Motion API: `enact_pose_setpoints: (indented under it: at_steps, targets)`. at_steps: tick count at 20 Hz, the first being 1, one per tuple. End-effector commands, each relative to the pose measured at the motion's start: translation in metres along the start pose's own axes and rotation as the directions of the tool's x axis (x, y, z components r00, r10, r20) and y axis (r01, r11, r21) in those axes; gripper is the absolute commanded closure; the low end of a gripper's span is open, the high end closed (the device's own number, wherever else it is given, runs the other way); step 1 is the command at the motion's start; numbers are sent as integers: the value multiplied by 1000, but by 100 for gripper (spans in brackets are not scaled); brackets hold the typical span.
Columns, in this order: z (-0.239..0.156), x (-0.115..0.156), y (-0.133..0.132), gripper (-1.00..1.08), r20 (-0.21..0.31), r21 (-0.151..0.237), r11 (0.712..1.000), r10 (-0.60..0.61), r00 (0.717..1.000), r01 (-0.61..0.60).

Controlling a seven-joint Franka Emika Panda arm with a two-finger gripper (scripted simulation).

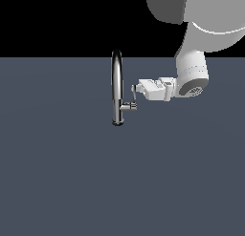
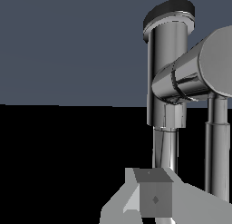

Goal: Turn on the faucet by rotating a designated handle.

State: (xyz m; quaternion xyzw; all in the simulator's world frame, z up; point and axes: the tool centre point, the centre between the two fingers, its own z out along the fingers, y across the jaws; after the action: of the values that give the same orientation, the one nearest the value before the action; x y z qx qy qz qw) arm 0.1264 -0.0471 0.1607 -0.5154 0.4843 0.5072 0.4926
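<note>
Tool [image 1: 134, 91] beside handle [image 1: 133, 92], wrist view – faucet [image 2: 166, 78] base close-up

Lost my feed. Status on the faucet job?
End effector at handle, grip unclear. Faucet upright. Nothing in the way.

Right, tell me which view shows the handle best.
The exterior view: the handle appears whole, a thin lever rising from the stub on the faucet, with the gripper at it. The wrist view sits too close, showing only big chrome cylinders.
</note>
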Motion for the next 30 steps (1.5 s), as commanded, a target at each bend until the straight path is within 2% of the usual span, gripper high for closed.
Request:
enact_pose_setpoints:
  at_steps: [1,29,30]
  targets:
    - [0,-1,3,108,0,0,1000,0,1000,0]
    - [0,-8,57,108,0,1,1000,-1,1000,1]
    - [-5,-7,54,108,-7,12,1000,-2,1000,2]
